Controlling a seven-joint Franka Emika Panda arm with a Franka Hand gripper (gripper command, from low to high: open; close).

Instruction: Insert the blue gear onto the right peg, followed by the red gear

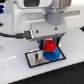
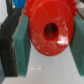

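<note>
Fingers, teal-padded, clamp the small chunky red plastic gear from both sides, directly above the wide blue toothed disc on the grey black-rimmed plate. Peg mostly hidden; any tilt could jam the bore.

Red gear is held above blue gear on plate.

The right peg is mostly hidden by the held red gear; the red gear runs past the wrist view's edge.

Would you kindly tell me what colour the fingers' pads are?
Teal green, gripping the red gear; clearest in the wrist view.
</note>
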